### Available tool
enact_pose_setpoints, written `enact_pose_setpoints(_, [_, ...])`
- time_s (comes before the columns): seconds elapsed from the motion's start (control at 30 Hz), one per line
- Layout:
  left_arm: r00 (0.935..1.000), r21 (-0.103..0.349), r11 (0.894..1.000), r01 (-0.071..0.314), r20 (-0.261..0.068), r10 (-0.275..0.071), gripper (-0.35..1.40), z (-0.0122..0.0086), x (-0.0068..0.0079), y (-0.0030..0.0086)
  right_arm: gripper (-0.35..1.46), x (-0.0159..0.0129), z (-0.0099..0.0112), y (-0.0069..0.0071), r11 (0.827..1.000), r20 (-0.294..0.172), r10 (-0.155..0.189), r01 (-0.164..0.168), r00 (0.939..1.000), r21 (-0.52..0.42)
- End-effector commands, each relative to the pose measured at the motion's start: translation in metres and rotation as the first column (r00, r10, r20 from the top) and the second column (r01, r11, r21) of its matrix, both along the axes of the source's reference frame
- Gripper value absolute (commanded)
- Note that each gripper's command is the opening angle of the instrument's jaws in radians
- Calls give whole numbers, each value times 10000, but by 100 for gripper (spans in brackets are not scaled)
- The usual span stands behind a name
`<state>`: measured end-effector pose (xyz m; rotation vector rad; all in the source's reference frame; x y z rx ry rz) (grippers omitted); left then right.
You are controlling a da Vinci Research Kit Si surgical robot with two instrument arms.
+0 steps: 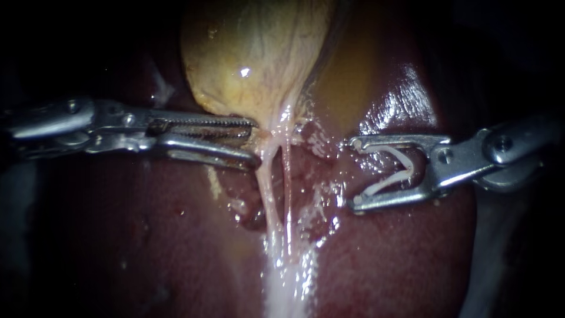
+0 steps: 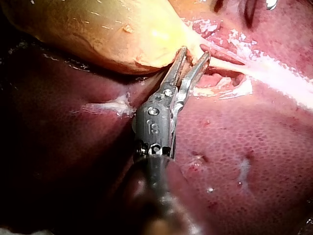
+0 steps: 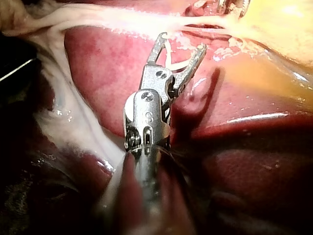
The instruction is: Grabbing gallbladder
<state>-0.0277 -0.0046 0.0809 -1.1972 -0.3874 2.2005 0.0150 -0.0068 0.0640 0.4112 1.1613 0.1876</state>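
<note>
The left instrument [image 1: 254,141] is nearest, jaws slightly apart right at the narrow lower end of the gallbladder [image 1: 253,53], maybe touching it, hard to say; the right instrument [image 1: 355,174] sits beside that neck, wide jaws holding a white clip [image 1: 395,172].

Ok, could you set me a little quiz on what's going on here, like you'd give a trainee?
1. True or false: the left instrument has its jaws pressed flat together, far from the gallbladder.
2. What does the right instrument hold between its jaws? A) a needle B) a white clip C) a swab
3. Fill in: the dark red tissue under both instruments is the ____.

Key
1. False: a gap shows between its jaws, and their tips sit at the gallbladder's narrow end.
2. B.
3. The liver.
</note>
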Motion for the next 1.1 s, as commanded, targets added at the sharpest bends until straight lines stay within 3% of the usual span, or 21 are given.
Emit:
enact_pose_setpoints(0.03, [10000,-12,10000,3,-5,-3,26,1,0,0,48,0,0,0,10000,2,0,0,10000,-1])
enact_pose_setpoints(0.33, [10000,-23,10000,34,12,-34,7,13,-2,-4,48,1,0,0,10000,3,2,-2,10000,-2])
enact_pose_setpoints(0.6, [9998,346,9992,203,-88,-200,-35,14,-1,-6,48,1,0,0,10000,3,3,-3,10000,-1])
enact_pose_setpoints(1.1, [9994,1153,9932,135,-329,-98,-35,-3,6,-16,48,1,-1,0,10000,1,1,-1,10000,-1])
